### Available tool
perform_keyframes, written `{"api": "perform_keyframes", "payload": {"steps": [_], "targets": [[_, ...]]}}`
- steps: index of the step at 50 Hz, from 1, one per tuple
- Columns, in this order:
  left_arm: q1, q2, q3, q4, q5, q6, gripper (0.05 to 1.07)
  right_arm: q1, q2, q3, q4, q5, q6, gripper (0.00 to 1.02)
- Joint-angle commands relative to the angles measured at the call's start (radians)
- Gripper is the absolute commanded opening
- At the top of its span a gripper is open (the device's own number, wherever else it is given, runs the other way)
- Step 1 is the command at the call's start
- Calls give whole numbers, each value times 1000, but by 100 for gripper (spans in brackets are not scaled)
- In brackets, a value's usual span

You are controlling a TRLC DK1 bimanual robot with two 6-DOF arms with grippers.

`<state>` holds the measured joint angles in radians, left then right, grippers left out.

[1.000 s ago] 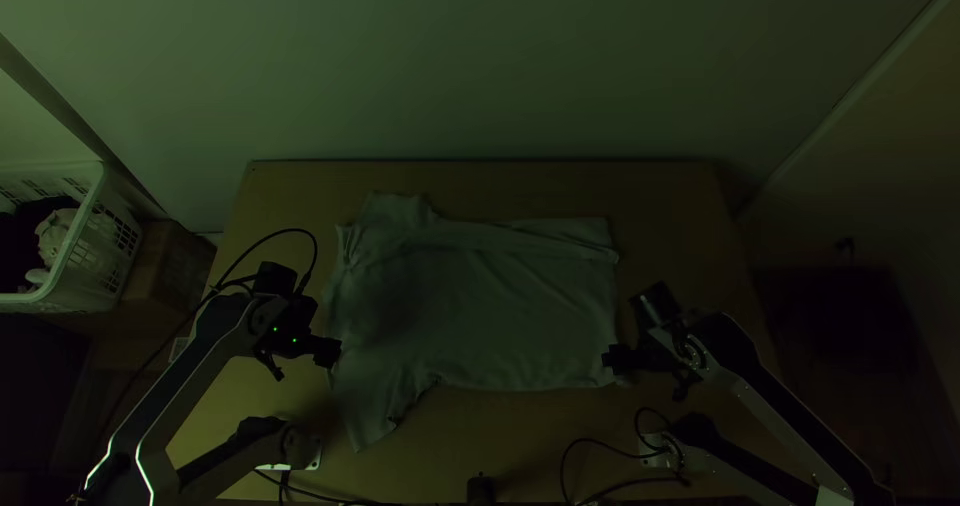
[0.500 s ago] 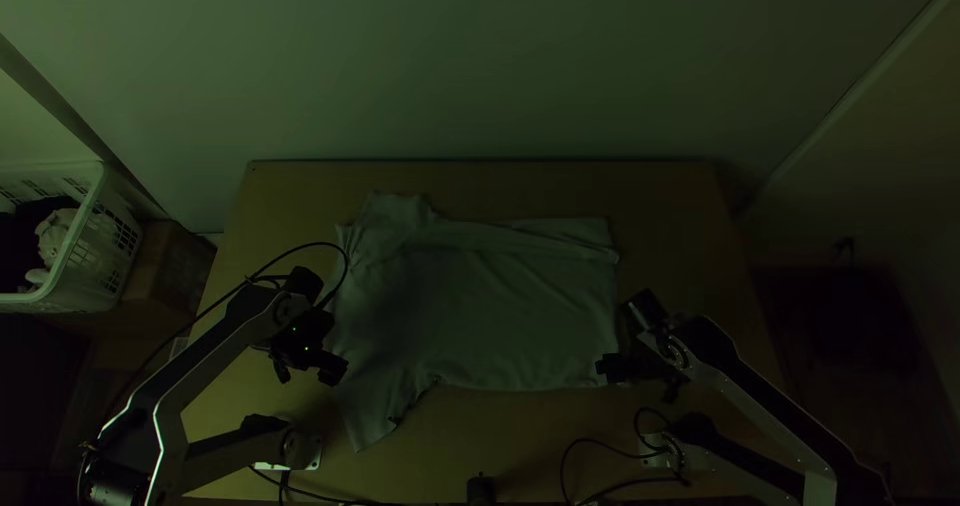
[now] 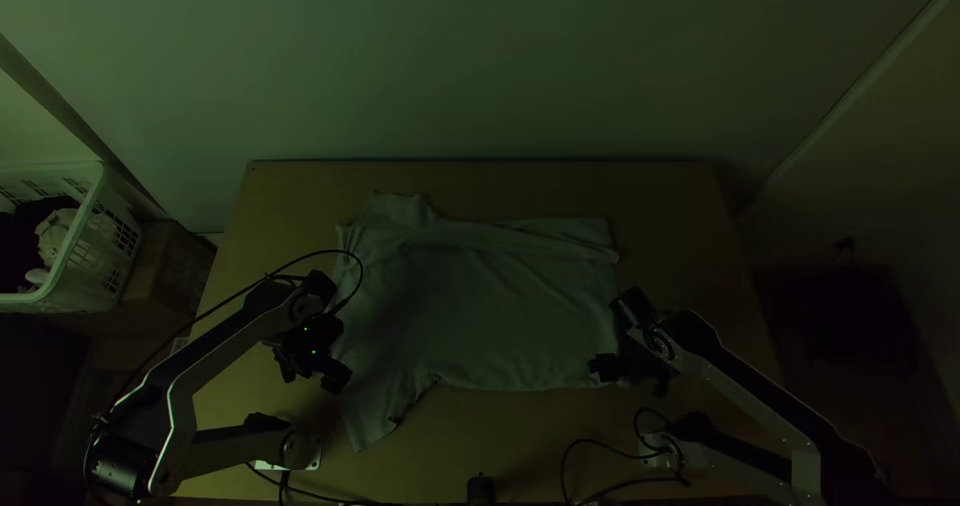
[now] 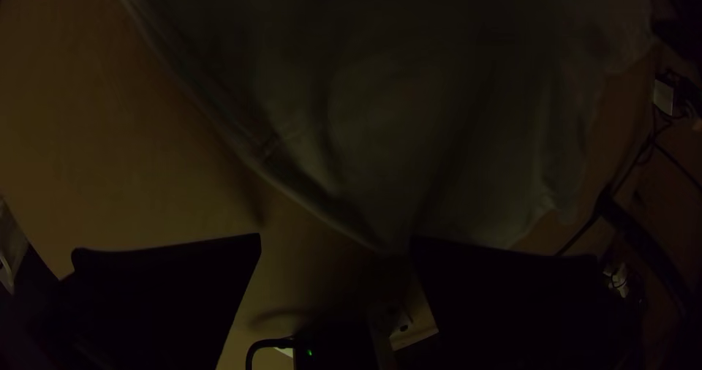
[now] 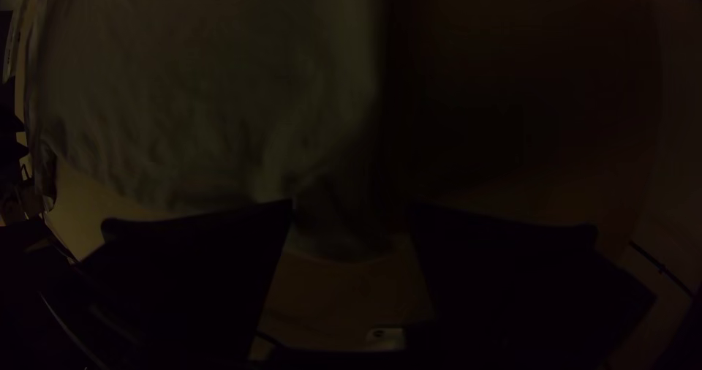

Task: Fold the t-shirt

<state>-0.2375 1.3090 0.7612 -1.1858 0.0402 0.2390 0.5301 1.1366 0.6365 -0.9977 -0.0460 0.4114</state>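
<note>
We had the t-shirt [image 3: 500, 316] spread on the table [image 3: 480, 186], its body stretching from left to right. One sleeve [image 3: 397, 209] pointed to the far side, and the other sleeve [image 3: 368, 421] slanted out toward the near side, both at the left end of the shirt. The straight end of the body lay to the right. Long creases ran along the far side of the body, and smaller wrinkles gathered around the far sleeve.

Our left gripper [image 3: 338, 378] was at the shirt's left edge, just beside the near sleeve. In the left wrist view we saw its fingers wide apart, with a border of the cloth reaching the gap between the tips. Our right gripper [image 3: 602, 368] was at the near right corner of the shirt. Its fingers stood apart too, and part of the cloth showed between them in the right wrist view. We could not tell whether either pair touched the fabric.

Off the table's left side we saw a white basket [image 3: 115, 251] with cloths [image 3: 55, 234] in it, and a brown box [image 3: 180, 266] just beside it.
</note>
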Motion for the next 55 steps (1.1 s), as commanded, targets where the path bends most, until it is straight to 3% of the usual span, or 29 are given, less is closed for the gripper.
{"api": "perform_keyframes", "payload": {"steps": [1,8,13,18,21,31,40,55], "targets": [[-31,35,15,9,-2,-24,102,7,28,-38,25,-12,1,64],[-91,59,21,25,-2,-73,101,5,54,-51,45,-32,1,64],[-121,65,26,31,-2,-93,90,1,78,-54,47,-41,-3,63],[-138,62,24,31,-2,-99,71,8,88,-57,48,-41,-6,52],[-144,58,26,34,-2,-101,55,11,95,-60,48,-43,-10,51],[-154,30,23,54,1,-92,8,33,84,-43,48,-43,-49,3],[-112,-4,50,51,3,-76,8,36,28,-24,41,-43,-48,2],[64,-40,162,38,9,0,8,16,-44,26,-9,-31,-57,2]]}}
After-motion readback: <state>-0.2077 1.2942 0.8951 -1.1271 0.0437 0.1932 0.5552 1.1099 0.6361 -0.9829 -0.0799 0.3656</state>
